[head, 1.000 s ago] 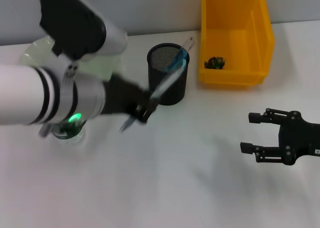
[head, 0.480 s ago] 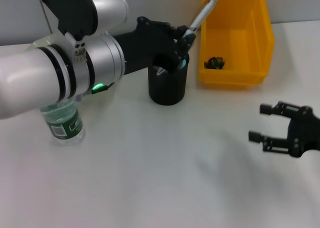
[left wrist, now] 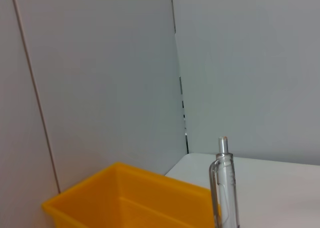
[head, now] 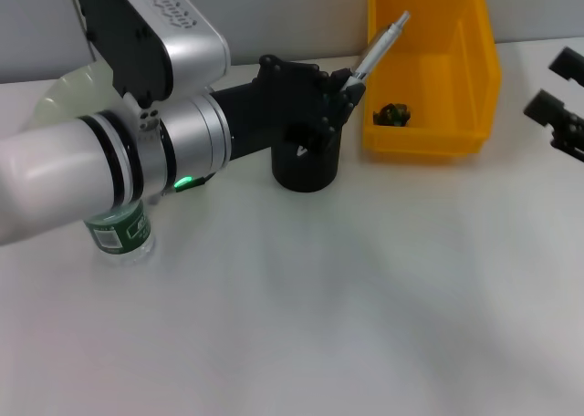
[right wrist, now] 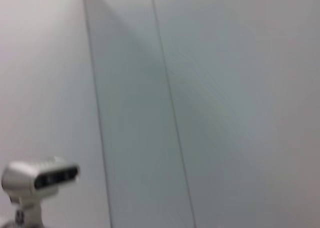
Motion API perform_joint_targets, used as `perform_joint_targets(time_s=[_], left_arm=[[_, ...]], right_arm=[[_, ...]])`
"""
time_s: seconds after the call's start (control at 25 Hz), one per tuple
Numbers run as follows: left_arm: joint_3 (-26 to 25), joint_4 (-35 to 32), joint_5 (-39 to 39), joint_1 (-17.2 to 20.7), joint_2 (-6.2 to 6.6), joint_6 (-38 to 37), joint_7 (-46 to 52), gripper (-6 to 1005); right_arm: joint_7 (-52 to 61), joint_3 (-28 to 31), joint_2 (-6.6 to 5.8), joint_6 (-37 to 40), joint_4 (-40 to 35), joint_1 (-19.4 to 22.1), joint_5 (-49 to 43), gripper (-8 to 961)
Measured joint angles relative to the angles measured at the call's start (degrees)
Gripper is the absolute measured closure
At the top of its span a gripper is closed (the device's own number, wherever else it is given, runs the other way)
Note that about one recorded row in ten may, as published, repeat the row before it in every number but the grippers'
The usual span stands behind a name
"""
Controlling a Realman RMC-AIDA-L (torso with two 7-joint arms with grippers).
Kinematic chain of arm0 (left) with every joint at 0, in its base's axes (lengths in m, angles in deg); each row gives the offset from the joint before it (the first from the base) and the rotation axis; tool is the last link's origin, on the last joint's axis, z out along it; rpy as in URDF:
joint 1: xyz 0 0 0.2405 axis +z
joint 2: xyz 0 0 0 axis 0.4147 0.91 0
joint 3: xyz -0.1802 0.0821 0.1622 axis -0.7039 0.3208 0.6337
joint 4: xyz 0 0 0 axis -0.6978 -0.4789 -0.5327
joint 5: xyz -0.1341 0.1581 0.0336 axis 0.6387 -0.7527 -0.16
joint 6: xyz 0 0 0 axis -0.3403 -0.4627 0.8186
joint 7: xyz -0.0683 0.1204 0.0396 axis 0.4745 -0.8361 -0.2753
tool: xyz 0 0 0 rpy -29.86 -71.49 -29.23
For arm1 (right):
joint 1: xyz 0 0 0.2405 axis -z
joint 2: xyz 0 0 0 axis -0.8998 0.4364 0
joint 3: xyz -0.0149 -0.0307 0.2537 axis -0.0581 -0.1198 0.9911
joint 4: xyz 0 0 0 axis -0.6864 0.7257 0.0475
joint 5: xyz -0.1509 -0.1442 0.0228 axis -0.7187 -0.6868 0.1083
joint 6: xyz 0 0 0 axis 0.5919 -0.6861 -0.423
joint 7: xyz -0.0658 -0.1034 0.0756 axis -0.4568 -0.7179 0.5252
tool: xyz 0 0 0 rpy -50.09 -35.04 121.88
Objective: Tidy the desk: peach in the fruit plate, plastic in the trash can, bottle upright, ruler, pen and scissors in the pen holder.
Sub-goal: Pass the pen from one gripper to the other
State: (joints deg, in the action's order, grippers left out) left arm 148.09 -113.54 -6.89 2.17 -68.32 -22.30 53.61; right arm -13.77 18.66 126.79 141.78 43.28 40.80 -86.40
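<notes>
My left gripper (head: pixel 345 86) hovers over the black mesh pen holder (head: pixel 306 165) and is shut on the silver pen (head: pixel 380 42), which tilts up toward the yellow trash can (head: pixel 429 138). The left wrist view shows the pen (left wrist: pixel 223 188) upright before the trash can (left wrist: pixel 125 198). A dark scrap of plastic (head: pixel 394 115) lies inside the can. The bottle (head: pixel 119 234), with its green label, stands upright under my left forearm. A pale fruit plate (head: pixel 50 106) peeks out at the far left. My right gripper (head: pixel 545 85) is open at the right edge. Peach, ruler and scissors are hidden.
A grey wall runs behind the desk. The white desk surface (head: pixel 347 306) stretches in front of the holder. The right wrist view shows only the wall and a small white camera (right wrist: pixel 40 178).
My left gripper carried the pen from low in front of the holder up to above it. The right arm lifted and drew back to the right edge.
</notes>
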Motion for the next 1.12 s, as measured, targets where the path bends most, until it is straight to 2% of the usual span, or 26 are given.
perform_joint_targets(time_s=[0.2, 0.28, 0.4, 0.48, 1.12], left_arm=[[0.2, 0.3, 1.1, 0.3, -0.02, 0.0, -0.9, 854], [1.4, 1.1, 5.6, 1.1, -0.03, 0.1, -5.2, 854], [1.4, 1.1, 5.6, 1.1, -0.03, 0.1, -5.2, 854], [2.6, 1.2, 9.0, 1.7, -0.05, 0.2, -9.4, 854], [3.5, 1.9, 10.0, 1.4, -0.1, 0.2, -11.0, 854]], right_arm=[[-0.1, 0.6, 0.09, -1.9, 6.3, -2.1, 1.5, 151], [-0.3, 0.7, 0.08, -3.5, 8.9, -2.7, 1.9, 151], [-0.4, 0.8, 0.03, -5.6, 11.4, -3.2, 2.3, 151], [-0.2, 0.8, 0.02, -6.4, 13.0, -3.7, 2.5, 151], [-0.3, -1.7, 0.04, -13.6, 20.2, -7.1, 1.9, 152]])
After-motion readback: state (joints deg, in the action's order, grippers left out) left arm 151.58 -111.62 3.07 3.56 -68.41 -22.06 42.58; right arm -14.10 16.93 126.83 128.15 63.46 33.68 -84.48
